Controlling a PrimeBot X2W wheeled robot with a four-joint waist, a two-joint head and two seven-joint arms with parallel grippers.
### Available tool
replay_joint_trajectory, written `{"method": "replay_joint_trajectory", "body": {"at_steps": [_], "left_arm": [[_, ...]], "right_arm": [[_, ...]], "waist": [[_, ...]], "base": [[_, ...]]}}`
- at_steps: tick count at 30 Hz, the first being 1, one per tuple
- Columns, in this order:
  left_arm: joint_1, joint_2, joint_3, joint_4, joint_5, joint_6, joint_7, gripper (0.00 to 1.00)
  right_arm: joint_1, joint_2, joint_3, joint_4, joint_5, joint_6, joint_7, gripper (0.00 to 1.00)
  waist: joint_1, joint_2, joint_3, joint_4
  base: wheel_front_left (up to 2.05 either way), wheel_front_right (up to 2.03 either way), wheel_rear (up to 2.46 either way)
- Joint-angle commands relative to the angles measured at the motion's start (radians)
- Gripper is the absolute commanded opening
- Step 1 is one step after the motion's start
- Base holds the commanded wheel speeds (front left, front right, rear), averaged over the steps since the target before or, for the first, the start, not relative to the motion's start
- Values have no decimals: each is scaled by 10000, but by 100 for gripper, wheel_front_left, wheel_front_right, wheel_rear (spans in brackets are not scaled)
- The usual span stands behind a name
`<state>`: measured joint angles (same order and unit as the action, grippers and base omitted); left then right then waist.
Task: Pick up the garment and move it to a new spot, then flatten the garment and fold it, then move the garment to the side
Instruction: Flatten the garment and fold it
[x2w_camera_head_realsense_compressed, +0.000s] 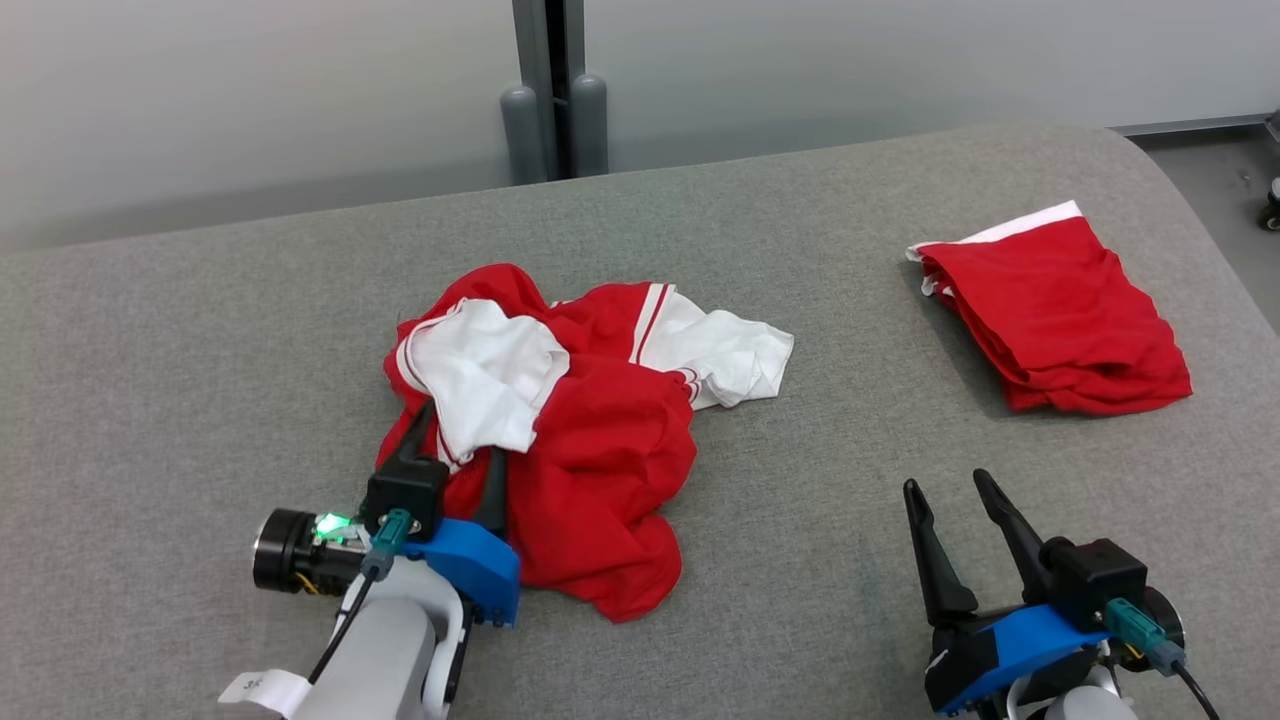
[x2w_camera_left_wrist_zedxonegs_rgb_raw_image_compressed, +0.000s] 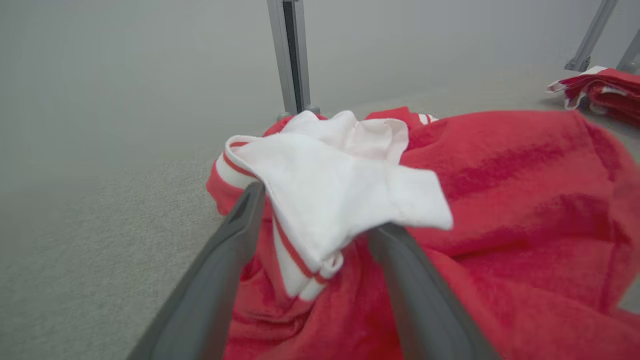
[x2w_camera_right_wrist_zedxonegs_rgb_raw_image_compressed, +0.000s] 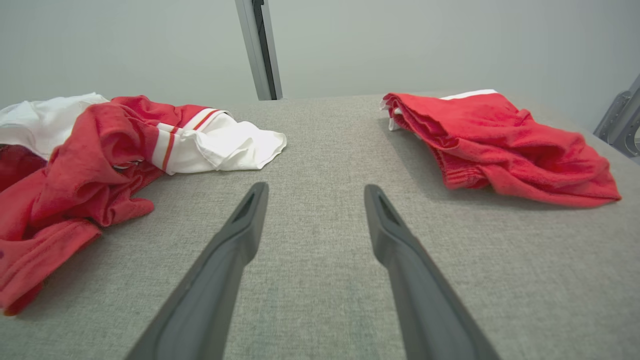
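A folded red cloth (x2w_camera_head_realsense_compressed: 1055, 320) with a white edge lies on the grey fabric table (x2w_camera_head_realsense_compressed: 800, 250). Behind stands a grey metal post (x2w_camera_head_realsense_compressed: 548, 60).

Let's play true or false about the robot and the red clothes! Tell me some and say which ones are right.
1. The crumpled garment is red and white. True.
2. The right gripper is holding cloth. False: it is open, with only the bare grey surface between its fingers.
3. The folded garment lies on the robot's right side. True.
4. The left gripper is far from the crumpled garment. False: its open fingers sit on either side of a white part of it.
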<state>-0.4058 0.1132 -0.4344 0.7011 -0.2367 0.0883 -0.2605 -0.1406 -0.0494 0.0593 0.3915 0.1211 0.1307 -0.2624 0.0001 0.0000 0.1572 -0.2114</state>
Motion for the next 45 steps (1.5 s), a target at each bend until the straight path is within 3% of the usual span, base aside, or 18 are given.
{"method": "replay_joint_trajectory", "body": {"at_steps": [1,2,3,4,5,13,21,32,36,37,38,39,41,45], "left_arm": [[-174,51,58,-87,52,66,-53,100],[-219,45,131,-153,61,70,-53,80],[-265,35,163,-176,59,51,-54,38],[-314,12,215,-243,30,18,-54,13],[-343,-15,278,-322,-26,21,-55,0],[119,-386,1483,-1834,-1051,-426,-56,0],[1263,-526,3052,-3216,-1855,-450,-49,0],[2715,-551,5127,-1838,-3056,-550,-50,0],[2896,-591,5467,-1027,-3724,-839,-50,0],[2908,-594,5550,-838,-4040,-942,-42,20],[2900,-603,5662,-661,-4443,-1075,15,47],[2873,-613,5718,-500,-4813,-1184,57,98],[2840,-629,5528,-327,-4991,-1307,41,100],[2766,-538,5276,-682,-4237,-1208,-55,100]], "right_arm": [[-158,-22,36,-53,74,1,-35,100],[-168,-22,76,-64,101,1,-35,100],[-153,-24,80,-65,116,1,-35,100],[-140,-24,73,-68,115,1,-35,100],[-129,-24,52,-70,105,1,-35,100],[-3,-22,-165,-28,3,1,-35,100],[52,-24,-204,15,76,1,-33,100],[51,-24,-308,112,53,1,-35,100],[97,-24,-294,158,20,1,-33,100],[106,-24,-299,171,15,1,-33,100],[113,-24,-311,180,6,1,-33,100],[127,-24,-315,191,-1,1,-33,100],[163,-24,-336,211,-27,1,-33,100],[208,-24,-413,218,-63,1,-33,100]], "waist": [[-1,0,5,-25],[-1,0,18,-60],[-1,0,21,-70],[-1,0,22,-71],[-1,0,20,-68],[-1,0,-178,238],[-1,0,-433,704],[-1,0,-566,973],[-1,0,-640,987],[-1,0,-661,995],[-1,0,-684,1002],[-1,0,-710,1008],[-1,0,-761,1026],[-1,0,-872,1140]], "base": [[0,0,0],[0,0,0],[0,0,0],[0,0,0],[0,0,0],[0,0,0],[0,0,0],[0,0,0],[0,0,0],[0,0,0],[0,0,0],[0,0,0],[0,0,0],[0,0,0]]}}
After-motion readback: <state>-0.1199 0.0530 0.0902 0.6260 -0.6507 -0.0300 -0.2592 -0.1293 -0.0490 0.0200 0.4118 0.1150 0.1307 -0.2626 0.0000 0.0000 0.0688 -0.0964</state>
